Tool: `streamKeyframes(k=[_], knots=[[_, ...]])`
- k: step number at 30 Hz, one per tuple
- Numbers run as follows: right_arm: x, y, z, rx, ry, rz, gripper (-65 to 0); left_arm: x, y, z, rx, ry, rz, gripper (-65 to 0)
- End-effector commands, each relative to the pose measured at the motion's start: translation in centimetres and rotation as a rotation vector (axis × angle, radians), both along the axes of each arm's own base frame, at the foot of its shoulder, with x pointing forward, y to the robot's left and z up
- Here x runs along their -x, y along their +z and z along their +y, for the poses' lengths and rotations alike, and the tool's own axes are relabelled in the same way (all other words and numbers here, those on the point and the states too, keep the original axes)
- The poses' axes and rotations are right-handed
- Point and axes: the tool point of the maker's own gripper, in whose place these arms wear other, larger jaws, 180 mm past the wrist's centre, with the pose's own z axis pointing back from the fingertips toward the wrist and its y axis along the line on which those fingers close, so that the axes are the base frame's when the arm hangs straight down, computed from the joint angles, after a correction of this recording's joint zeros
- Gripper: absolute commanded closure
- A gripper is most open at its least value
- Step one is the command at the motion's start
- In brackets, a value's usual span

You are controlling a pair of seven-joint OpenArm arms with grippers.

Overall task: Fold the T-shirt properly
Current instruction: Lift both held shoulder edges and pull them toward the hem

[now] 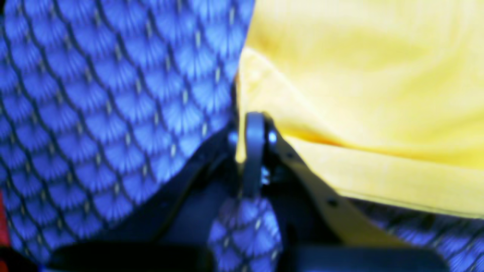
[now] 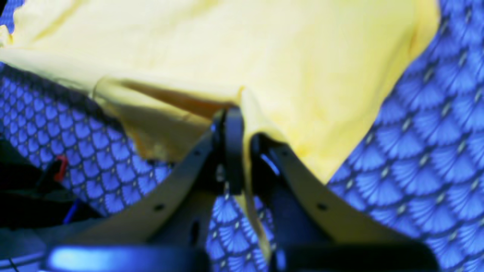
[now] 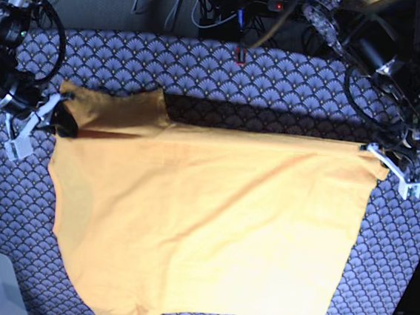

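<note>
Left wrist view: the left gripper (image 1: 254,124) has its jaws pressed together on a thin edge of the T-shirt (image 1: 363,87). The yellow cloth rises from the pinch point and spreads up and to the right, with one fold line running below it. The blue scale-patterned table cloth (image 1: 113,94) fills the left side and shows again beneath the gripper body. This view is soft in focus.

Right wrist view: the right gripper (image 2: 236,126) is likewise clamped on a bunched edge of the T-shirt (image 2: 264,56). A strip of cloth passes down between the two fingers. A darker, creased flap lies just left of the pinch. The table cloth (image 2: 423,158) shows on both sides.

Base view: the T-shirt (image 3: 203,224) lies spread over the middle of the table cloth (image 3: 203,71), mostly flat, with light wrinkles. Its far edge is stretched in a nearly straight line between the two grippers. The right gripper (image 3: 56,113) holds the far corner at the picture's left, where a sleeve or flap stands up beyond the line. The left gripper (image 3: 378,155) holds the far corner at the picture's right. The near edge runs off the bottom of the picture only at the lower left. Cables (image 3: 210,5) and equipment sit beyond the table's far edge.
</note>
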Motion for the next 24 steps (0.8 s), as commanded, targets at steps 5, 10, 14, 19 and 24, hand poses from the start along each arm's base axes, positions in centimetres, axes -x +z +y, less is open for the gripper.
streamKeyframes(k=[5,10,14,19,24], knots=[[-3.5,1.9,-2.1,0.095,-0.030,-0.061,0.0,-3.7,0.6,-0.8,0.045,-0.014,-0.040,0.0],[-6.2,1.3,-3.8,0.089,-0.078,-0.031,0.0,-5.9,0.6,-1.2,0.056,-0.034,-0.025,0.0],[-7.9,1.9,-4.9,0.107,-0.104,-0.036,-0.1,-7.9,2.5,-1.2,0.057,-0.037,-0.074,0.0],[-9.9,3.5,-4.6,0.126,-0.069,-0.063,-0.1,-9.8,5.0,-0.5,0.041,-0.033,-0.129,0.0],[-11.5,4.5,-3.3,0.132,-0.027,-0.088,-0.1,-10.3,5.8,-0.2,0.036,-0.031,-0.154,0.0]])
